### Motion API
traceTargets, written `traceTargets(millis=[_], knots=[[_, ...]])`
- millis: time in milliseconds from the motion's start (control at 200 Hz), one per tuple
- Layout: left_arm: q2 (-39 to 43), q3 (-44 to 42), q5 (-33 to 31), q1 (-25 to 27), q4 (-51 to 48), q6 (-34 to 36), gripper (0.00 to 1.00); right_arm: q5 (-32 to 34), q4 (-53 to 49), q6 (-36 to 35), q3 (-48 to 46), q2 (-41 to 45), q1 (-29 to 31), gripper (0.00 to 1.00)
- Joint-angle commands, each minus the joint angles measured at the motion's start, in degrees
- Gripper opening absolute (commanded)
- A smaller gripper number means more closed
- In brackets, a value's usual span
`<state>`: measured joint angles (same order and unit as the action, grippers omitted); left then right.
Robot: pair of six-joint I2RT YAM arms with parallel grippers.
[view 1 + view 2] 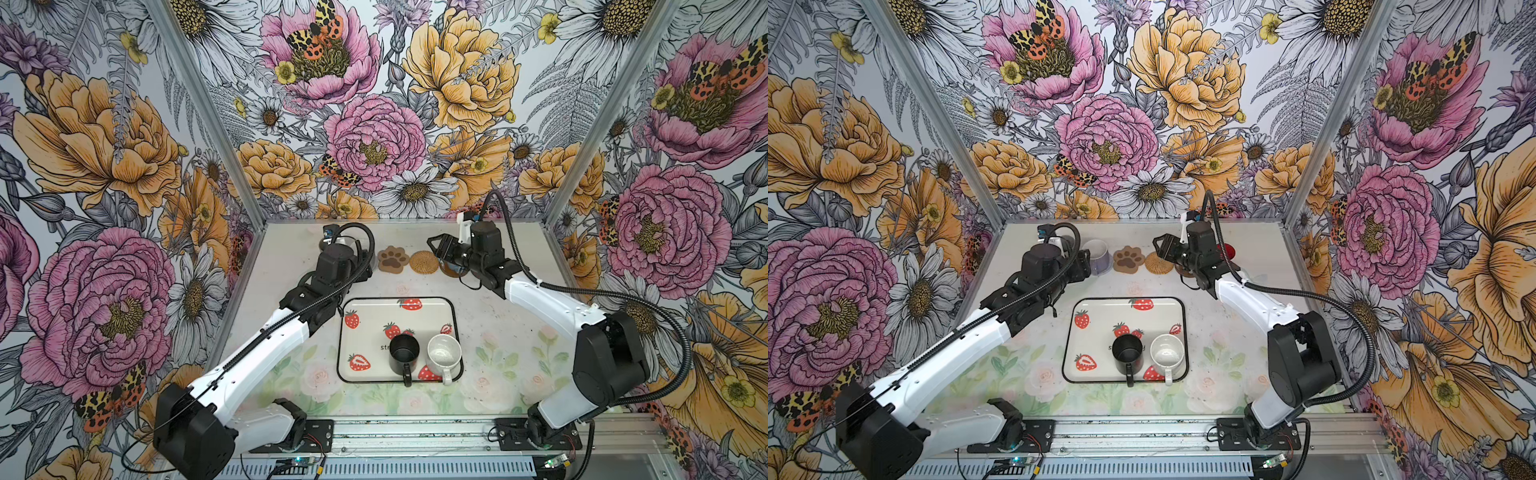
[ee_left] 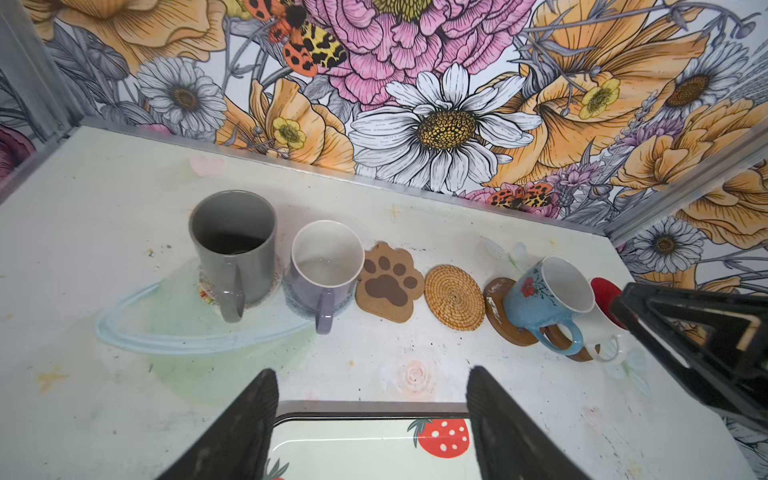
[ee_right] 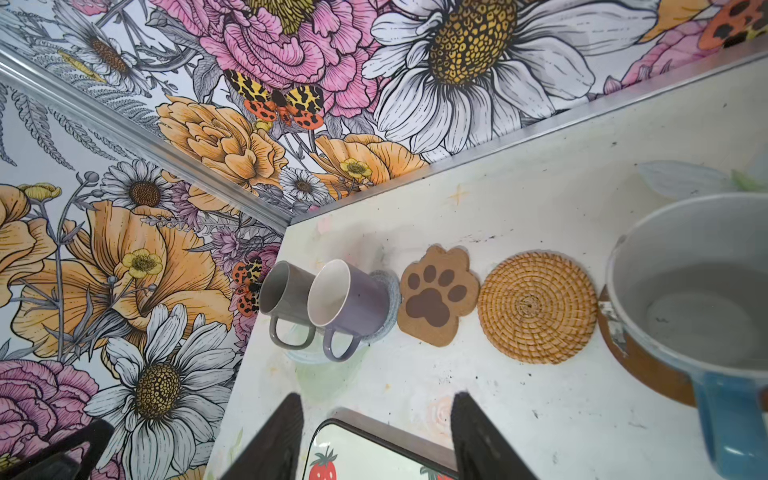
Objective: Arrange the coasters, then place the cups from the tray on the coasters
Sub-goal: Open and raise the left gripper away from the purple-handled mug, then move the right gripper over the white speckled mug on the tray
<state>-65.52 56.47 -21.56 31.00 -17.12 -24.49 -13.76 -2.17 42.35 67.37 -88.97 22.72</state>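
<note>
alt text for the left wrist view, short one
A row across the table: tall grey mug and lavender mug on coasters, bare paw coaster and rattan coaster, then a light blue mug on a dark brown coaster. In front, the open, empty left gripper frames the strawberry tray's rim.

Colours on the pale, faintly flowered bench (image 1: 490, 316)
White tray (image 1: 378, 320), black rim, red strawberries, holds a black mug (image 1: 402, 355) and a speckled white mug (image 1: 442, 355). Far row, left to right: grey mug (image 2: 232, 245), lavender mug (image 2: 324, 266), tan paw mat (image 2: 388, 282) with brown pads, golden woven mat (image 2: 454, 297), blue mug (image 2: 540, 299) with red flower.
</note>
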Motion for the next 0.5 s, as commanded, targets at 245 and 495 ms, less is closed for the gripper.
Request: traceTargets(millis=[245, 495], knots=[[8.9, -11.0, 1.8, -6.9, 7.0, -1.0, 0.78, 1.9, -9.3, -7.6, -0.6, 11.2, 3.3, 0.57], [11.2, -12.8, 3.6, -9.3, 6.1, -1.1, 0.79, 9.9, -19.7, -9.9, -3.8, 20.1, 6.6, 0.57]])
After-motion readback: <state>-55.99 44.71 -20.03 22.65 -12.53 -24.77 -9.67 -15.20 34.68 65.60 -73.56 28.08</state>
